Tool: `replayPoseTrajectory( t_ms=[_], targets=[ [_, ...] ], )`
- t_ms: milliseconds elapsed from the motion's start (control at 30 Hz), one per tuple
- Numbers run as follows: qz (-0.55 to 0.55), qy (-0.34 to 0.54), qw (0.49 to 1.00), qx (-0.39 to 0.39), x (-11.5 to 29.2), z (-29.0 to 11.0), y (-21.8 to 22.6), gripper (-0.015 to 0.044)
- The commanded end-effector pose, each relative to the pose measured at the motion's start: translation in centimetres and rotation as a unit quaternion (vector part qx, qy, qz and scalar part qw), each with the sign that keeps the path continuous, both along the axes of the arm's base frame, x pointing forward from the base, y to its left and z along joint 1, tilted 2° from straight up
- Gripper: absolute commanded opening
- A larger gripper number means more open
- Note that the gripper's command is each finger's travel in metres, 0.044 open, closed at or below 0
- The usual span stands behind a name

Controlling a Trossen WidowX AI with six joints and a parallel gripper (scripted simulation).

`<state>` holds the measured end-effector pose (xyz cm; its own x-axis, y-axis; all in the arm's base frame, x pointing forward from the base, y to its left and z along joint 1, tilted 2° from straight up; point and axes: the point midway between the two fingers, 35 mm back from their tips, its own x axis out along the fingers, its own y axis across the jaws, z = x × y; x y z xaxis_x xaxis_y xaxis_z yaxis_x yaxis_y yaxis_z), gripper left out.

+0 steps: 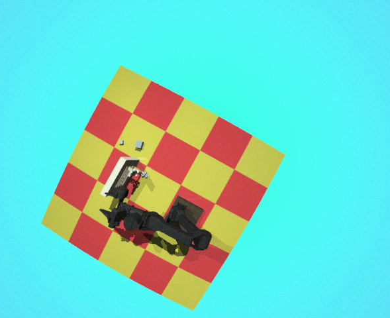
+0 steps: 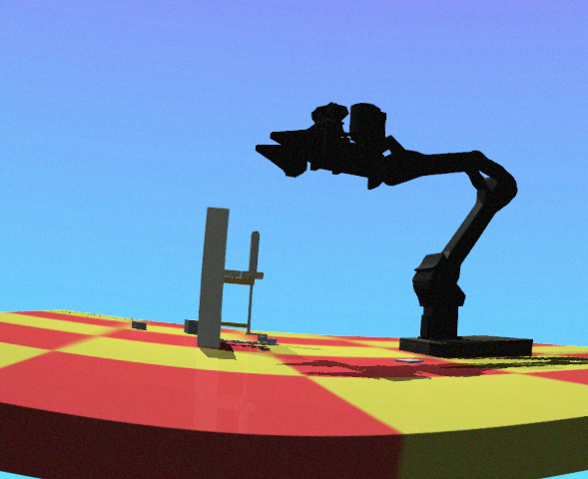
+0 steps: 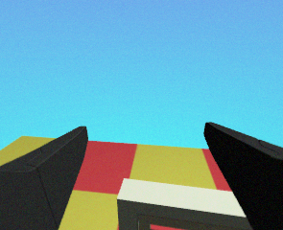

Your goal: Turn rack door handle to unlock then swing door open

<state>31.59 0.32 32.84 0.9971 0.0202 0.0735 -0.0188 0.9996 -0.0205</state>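
The one gripper (image 1: 104, 201) (image 2: 265, 142) (image 3: 146, 129) is open, two fingers apart, above the table (image 1: 174, 157) (image 2: 180, 407) (image 3: 107, 165) towards the top view's left corner. Below, near the left edge, stands one frame (image 1: 112, 176) (image 2: 213, 278) (image 3: 179, 195); its handle (image 1: 144, 173) (image 2: 255, 252) is upright, apart from the gripper. Two grey blocks (image 1: 139, 144) (image 2: 191, 326) lie towards the top corner. One base (image 1: 196, 209) (image 2: 515, 346) sits nearer the right edge.

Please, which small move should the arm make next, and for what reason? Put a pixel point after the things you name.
Probably lower the open pincer (image 1: 102, 201) (image 2: 264, 143) (image 3: 146, 129) toward the upright handle (image 2: 254, 252): in the exterior view the pincer hangs higher than the handle and the frame (image 1: 114, 176) (image 2: 213, 278) (image 3: 179, 195), touching neither.
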Motion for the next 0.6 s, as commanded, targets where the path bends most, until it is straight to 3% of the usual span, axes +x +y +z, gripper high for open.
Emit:
replayPoseTrajectory(
  t_ms=[0, 133, 567],
  targets=[
    [-0.001, 0.002, 1.000, 0.000, 0.0, 0.0, 0.0, 0.0374],
    [-0.010, 0.034, 0.999, -0.007, 1.0, -0.4, -0.8, 0.0282],
    [-0.050, 0.160, 0.985, -0.034, 3.4, -2.2, -4.2, 0.0282]
  ],
)
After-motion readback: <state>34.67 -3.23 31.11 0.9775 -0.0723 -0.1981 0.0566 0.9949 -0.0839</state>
